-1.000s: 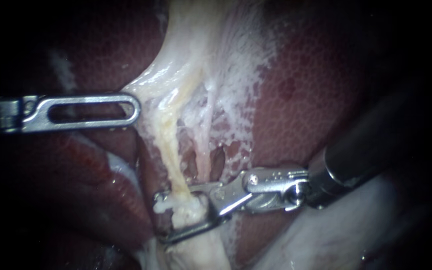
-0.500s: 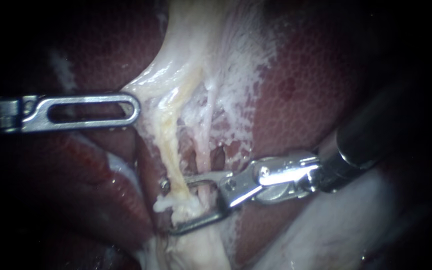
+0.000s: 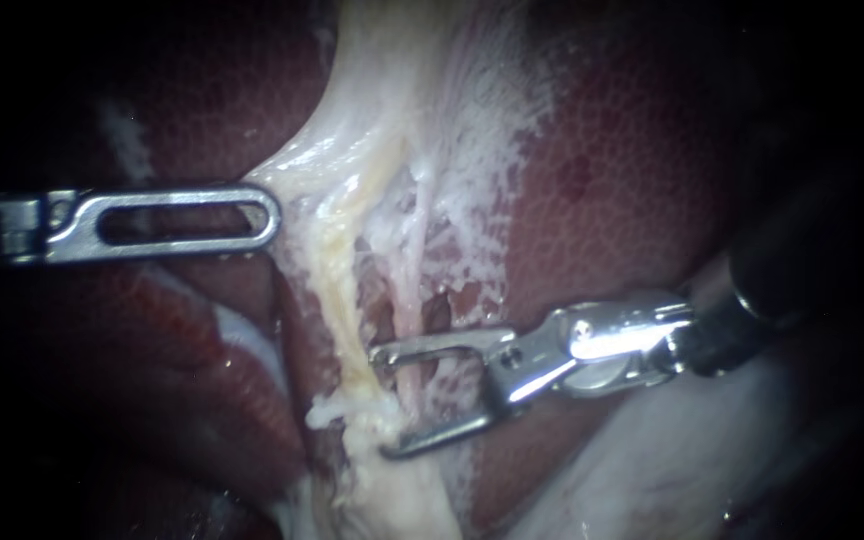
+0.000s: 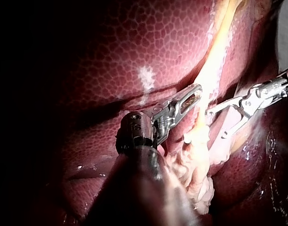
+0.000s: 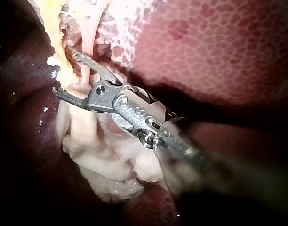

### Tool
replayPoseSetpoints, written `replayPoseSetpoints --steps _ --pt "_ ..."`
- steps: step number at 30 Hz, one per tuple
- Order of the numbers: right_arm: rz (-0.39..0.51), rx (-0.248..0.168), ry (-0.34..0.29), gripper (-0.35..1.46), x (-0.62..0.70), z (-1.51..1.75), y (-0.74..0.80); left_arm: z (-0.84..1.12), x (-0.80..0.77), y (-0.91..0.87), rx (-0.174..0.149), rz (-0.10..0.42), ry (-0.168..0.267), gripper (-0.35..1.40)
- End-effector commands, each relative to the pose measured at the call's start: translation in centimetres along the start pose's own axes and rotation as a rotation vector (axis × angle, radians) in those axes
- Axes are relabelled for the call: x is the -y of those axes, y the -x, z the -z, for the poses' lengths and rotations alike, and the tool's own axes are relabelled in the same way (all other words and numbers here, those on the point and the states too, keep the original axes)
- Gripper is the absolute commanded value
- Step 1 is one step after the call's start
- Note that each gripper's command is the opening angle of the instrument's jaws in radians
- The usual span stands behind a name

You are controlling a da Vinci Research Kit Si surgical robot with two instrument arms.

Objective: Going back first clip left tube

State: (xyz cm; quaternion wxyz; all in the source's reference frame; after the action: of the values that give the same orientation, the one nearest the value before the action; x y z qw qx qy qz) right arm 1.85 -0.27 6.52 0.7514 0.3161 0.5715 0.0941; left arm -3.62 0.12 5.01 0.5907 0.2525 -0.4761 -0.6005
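The field is filled by dark red liver (image 3: 632,200), with pale tissue (image 3: 402,100) draped down its middle. That tissue is pinched at its left edge by the left instrument (image 3: 272,215). The jaws of the right instrument (image 3: 380,400) are spread, tips just right of the yellowish left tube (image 3: 337,300).

Light was strongest on the central pale tissue (image 3: 392,150), glare flared off the metal of the right instrument (image 3: 384,400), and the liver (image 3: 632,180) darkened to black outward.
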Motion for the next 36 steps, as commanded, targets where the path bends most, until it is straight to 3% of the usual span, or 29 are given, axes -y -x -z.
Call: replayPoseSetpoints --steps 1,11,17,24,36 --pt "-0.007 0.001 -0.002 0.60 0.00 0.05 -0.02 0.00 0.00 0.00 0.000 -0.001 -0.001 -0.35" --pt "-0.049 -0.018 0.054 0.60 0.04 0.71 -0.20 -0.02 -0.03 -0.02 0.001 -0.002 0.000 -0.35" --pt "0.013 -0.044 0.078 0.60 0.02 1.05 -0.39 -0.03 -0.05 -0.03 0.001 -0.003 0.000 -0.35" --pt "0.054 -0.045 0.088 0.60 0.05 1.20 -0.51 -0.04 -0.09 -0.05 0.002 -0.004 0.000 -0.35" --pt "0.065 -0.048 0.086 0.60 0.06 1.23 -0.52 -0.06 -0.08 -0.06 0.006 -0.005 -0.001 -0.35"
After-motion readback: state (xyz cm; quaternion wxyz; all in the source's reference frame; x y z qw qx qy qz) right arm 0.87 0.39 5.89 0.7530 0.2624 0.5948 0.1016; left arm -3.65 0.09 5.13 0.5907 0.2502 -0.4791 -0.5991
